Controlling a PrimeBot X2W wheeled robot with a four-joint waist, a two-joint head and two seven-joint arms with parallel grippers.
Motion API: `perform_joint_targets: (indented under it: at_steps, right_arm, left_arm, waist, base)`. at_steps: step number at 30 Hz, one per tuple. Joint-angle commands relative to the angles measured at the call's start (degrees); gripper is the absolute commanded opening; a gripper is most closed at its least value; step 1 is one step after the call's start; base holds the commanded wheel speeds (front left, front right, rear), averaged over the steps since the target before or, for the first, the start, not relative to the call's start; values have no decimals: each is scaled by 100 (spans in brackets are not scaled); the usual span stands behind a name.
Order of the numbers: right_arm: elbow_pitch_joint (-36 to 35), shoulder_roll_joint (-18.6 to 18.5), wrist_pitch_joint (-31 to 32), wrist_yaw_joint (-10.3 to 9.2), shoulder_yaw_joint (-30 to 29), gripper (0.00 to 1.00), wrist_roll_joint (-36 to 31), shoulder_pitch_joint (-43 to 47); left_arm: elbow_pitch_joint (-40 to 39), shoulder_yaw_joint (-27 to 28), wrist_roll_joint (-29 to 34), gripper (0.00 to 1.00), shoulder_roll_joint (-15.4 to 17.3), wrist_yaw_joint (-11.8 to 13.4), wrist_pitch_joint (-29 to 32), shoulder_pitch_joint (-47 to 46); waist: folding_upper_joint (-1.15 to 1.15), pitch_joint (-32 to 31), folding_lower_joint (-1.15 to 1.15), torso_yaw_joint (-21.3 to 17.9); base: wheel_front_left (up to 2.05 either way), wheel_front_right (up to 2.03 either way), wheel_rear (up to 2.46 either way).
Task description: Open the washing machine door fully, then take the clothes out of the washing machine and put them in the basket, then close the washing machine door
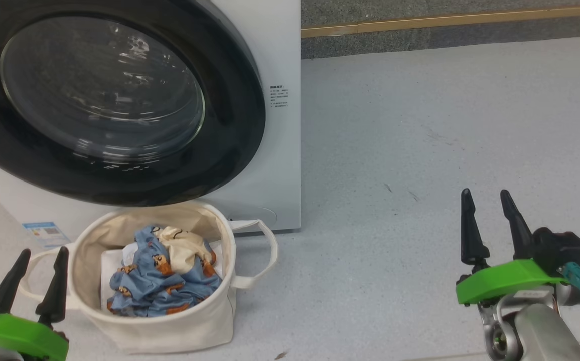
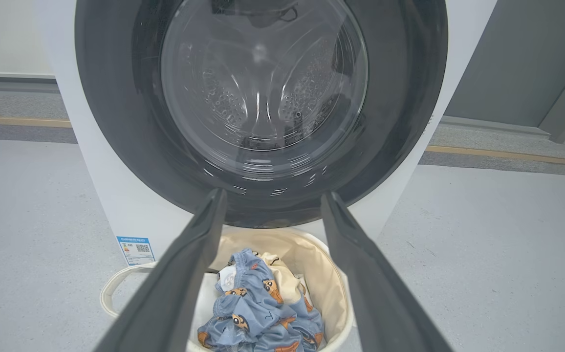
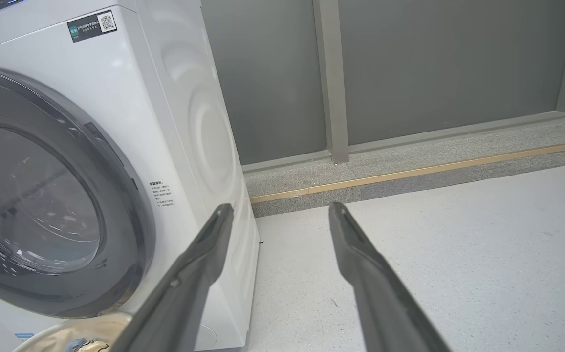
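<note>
Head view: the washing machine door (image 1: pixel 102 95), with its glossy black rim and clear glass, lay shut against the front of the white washing machine (image 1: pixel 280 160). Just below it, the cream basket (image 1: pixel 169 331) stood on the pale speckled floor (image 1: pixel 420 125), holding the clothes (image 1: pixel 162 281), blue bear-print fabric with a cream piece, heaped on a white sheet (image 1: pixel 112 260). A small blue label (image 1: pixel 44 233) was stuck low on the machine's front. The left end effector (image 1: pixel 44 250) hovered beside the basket's left handle, fingers spread and holding nothing. The right end effector (image 1: pixel 485 192) hung well apart over bare floor, also spread and empty.

Left wrist view: between the parted fingers, the perforated steel drum showed through the door glass, and the basket of clothes sat beneath.

Right wrist view: the parted fingers pointed past the machine's right side towards a brass-coloured floor strip (image 3: pixel 409 172) and grey wall panels (image 3: pixel 434 63).
</note>
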Motion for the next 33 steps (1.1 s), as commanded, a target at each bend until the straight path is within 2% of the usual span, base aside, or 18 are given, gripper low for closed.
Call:
perform_joint_targets:
  at_steps: [1, 18, 19, 23, 27, 30, 33]
  right_arm:
    - [-168, -19, -22, -1, 101, 100, -24, -82]
    - [-175, 4, -22, -1, 43, 100, -22, -62]
    - [10, 4, 1, 0, -57, 0, 4, 6]
    - [377, 56, 12, 0, -12, 0, 16, 218]
    - [371, 65, 59, 0, -27, 0, 196, 220]
    - [353, 67, 102, 0, -57, 0, 381, 236]
    - [337, 72, 149, 0, -83, 0, 565, 255]
  left_arm:
    - [-166, 299, 40, 100, 243, -32, -75, -290]
    - [-223, 330, 18, 100, 241, -32, -75, -300]
    - [-64, 35, 6, 0, -23, 2, 2, 2]
    - [194, -113, -2, 0, -348, 9, 14, 231]
    - [151, -54, -131, 0, -404, 8, 67, 249]
    - [112, -14, -259, 0, -460, 7, 123, 262]
    - [85, 27, -389, 0, -515, 6, 171, 270]
  waist:
    - [0, 2, 0, -1]
    - [0, 33, 0, 27]
    - [0, 33, 0, 27]
    - [0, 35, 0, 30]
    - [0, 34, 2, 50]
    - [0, 23, 13, 91]
    - [0, 24, 6, 125]
  base:
    - [0, 0, 0]
    - [0, 0, 0]
    - [0, 0, 0]
    - [0, 0, 0]
    - [0, 0, 0]
    - [0, 0, 0]
    - [0, 0, 0]
